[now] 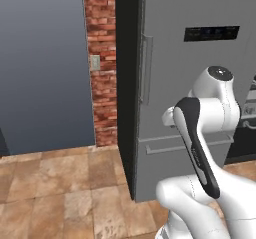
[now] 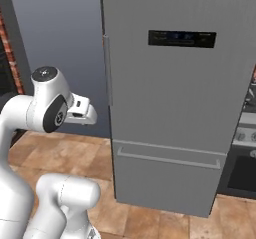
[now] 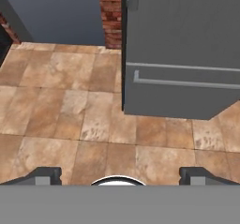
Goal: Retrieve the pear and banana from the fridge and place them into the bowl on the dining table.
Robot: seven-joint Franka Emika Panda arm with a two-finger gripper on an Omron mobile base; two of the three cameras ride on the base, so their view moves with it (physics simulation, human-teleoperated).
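The tall grey fridge [image 1: 190, 83] [image 2: 165, 108] stands right ahead with its door closed. It has a vertical bar handle [image 1: 146, 68] [image 2: 107, 70] on the left edge and a black display panel [image 1: 211, 33] [image 2: 181, 38] high on the door. A horizontal drawer handle [image 3: 183, 81] crosses its lower part. My gripper [image 3: 121, 176] is open, pointing down at the floor tiles a short way in front of the fridge's lower left corner, with nothing between its fingertips [image 3: 47, 175]. Behind the closed door, the pear and banana are hidden. The bowl and the dining table are out of view.
A red brick pillar [image 1: 102, 63] [image 3: 111, 12] with a light switch [image 1: 94, 62] flanks the fridge on the left, beside a blue-grey wall [image 1: 45, 63]. A dark oven front [image 2: 245, 153] adjoins the fridge on the right. Brown floor tiles [image 3: 70, 101] lie open to the left.
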